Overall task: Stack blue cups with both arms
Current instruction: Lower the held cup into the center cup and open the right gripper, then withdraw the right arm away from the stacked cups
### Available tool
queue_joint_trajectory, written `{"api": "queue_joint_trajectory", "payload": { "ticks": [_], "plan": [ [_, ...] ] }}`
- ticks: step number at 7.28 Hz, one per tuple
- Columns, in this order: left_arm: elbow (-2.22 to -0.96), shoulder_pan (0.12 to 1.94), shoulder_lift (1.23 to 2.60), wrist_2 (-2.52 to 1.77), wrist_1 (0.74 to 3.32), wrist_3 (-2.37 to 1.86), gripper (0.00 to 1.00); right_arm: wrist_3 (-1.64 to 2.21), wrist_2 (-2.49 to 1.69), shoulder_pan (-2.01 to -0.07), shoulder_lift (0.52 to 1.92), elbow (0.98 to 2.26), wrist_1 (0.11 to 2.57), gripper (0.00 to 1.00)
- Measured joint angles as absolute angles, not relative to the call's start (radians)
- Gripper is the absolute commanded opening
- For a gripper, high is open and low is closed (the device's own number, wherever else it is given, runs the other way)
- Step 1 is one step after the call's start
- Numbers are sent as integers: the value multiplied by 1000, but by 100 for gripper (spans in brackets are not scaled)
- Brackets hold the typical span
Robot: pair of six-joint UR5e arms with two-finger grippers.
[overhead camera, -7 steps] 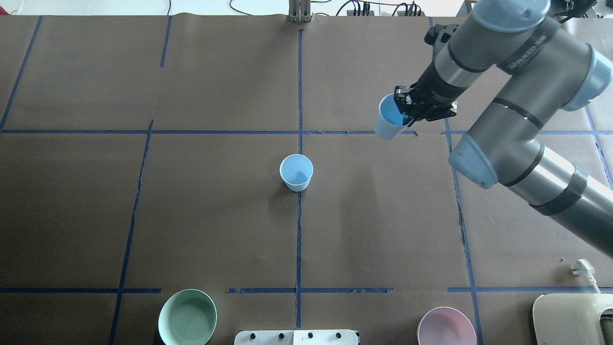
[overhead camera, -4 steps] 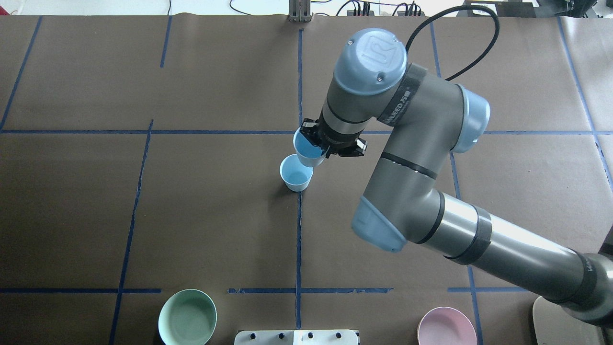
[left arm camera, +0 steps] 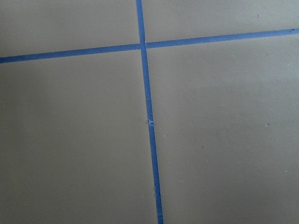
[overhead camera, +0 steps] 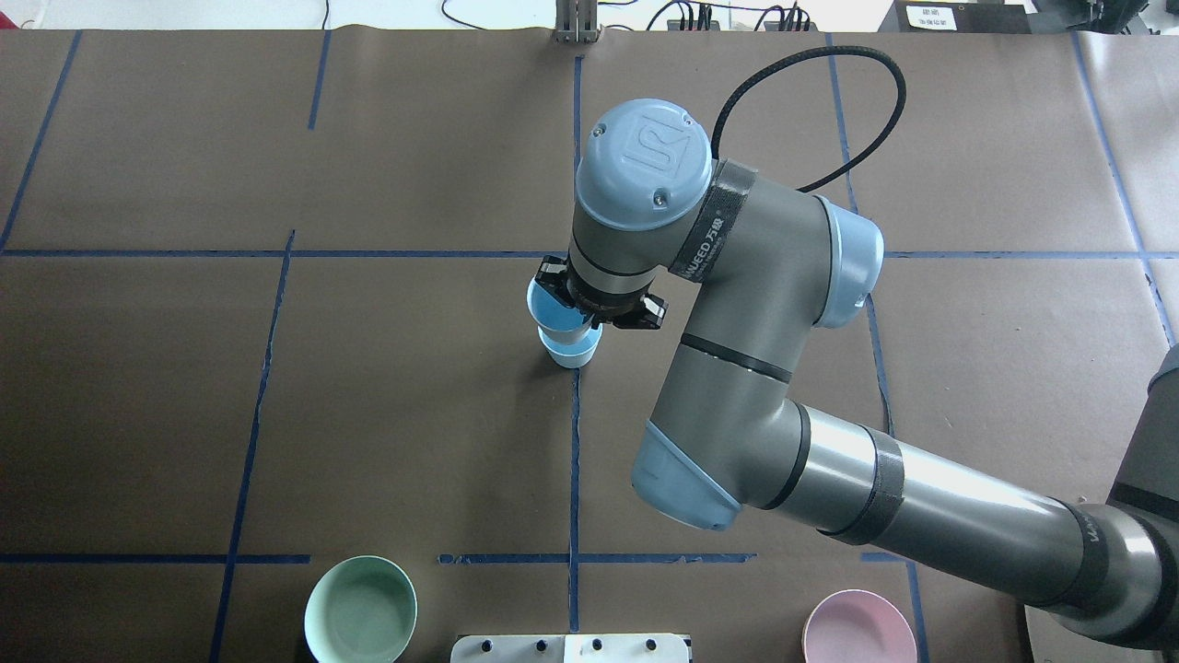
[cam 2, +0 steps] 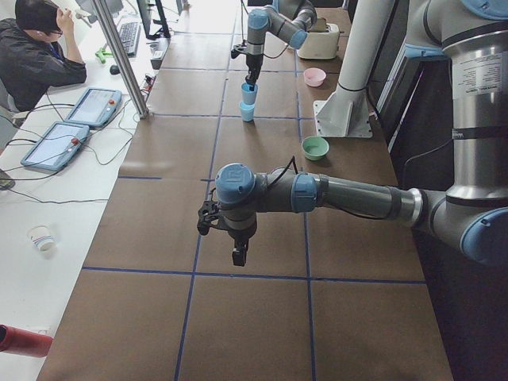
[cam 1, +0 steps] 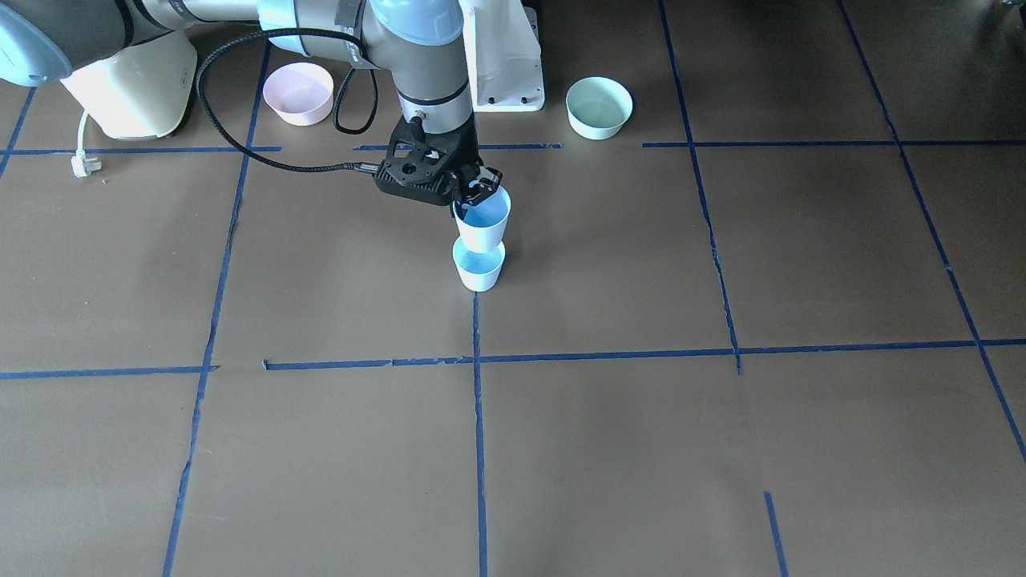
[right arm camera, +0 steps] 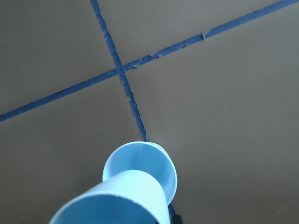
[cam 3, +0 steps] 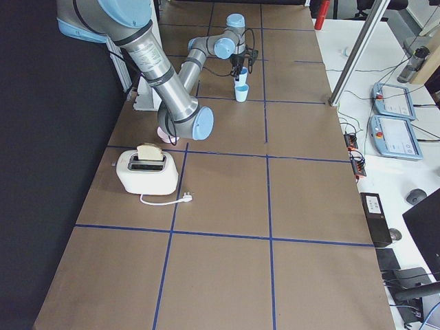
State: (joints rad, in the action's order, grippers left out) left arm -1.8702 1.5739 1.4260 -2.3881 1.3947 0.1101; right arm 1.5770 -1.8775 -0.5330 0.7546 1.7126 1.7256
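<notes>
Well left of the standing pale-blue tapered plastic cup (overhead camera: pixel 573 354), the grey tubular left arm (cam 2: pixel 349 194) hangs over bare bench (overhead camera: pixel 368 414); I cannot tell whether its jaws are open. Just above that cup, axis upright, a second such cup (overhead camera: pixel 551 313) is pinched at its rim by the jaws of the far nearer right arm (overhead camera: pixel 737 258). The move looks to be mostly sideways. There are two cups and two bowls: a mint-green bowl (overhead camera: pixel 360 610) and a pink bowl (overhead camera: pixel 858 629).

The left arm (cam 2: pixel 349 198) is stretched across the table (cam 2: pixel 143 230), with the left gripper (cam 2: pixel 237 258) pointed down near a blue tape crossing (cam 2: pixel 191 272). Far off, the upper blue cup (cam 2: pixel 249 93) is held under the right gripper (cam 2: pixel 252 79), directly over the lower blue cup (cam 2: pixel 247 113); contact cannot be told.
</notes>
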Motion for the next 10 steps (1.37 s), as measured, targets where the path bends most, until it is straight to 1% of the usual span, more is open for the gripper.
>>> {"api": "queue_joint_trajectory", "payload": {
  "ticks": [6, 8, 10],
  "plan": [
    [-1869, 1574, 1429, -2391, 1394, 106, 100, 1521, -1891, -560, 764, 1708, 1721, 100],
    [-1862, 1573, 1429, -2382, 1392, 107, 100, 1335, -2002, -680, 815, 1709, 1721, 100],
    [-1852, 1573, 1423, -2378, 1391, 109, 100, 982, -2170, -893, 942, 1710, 1722, 100]
  ]
}}
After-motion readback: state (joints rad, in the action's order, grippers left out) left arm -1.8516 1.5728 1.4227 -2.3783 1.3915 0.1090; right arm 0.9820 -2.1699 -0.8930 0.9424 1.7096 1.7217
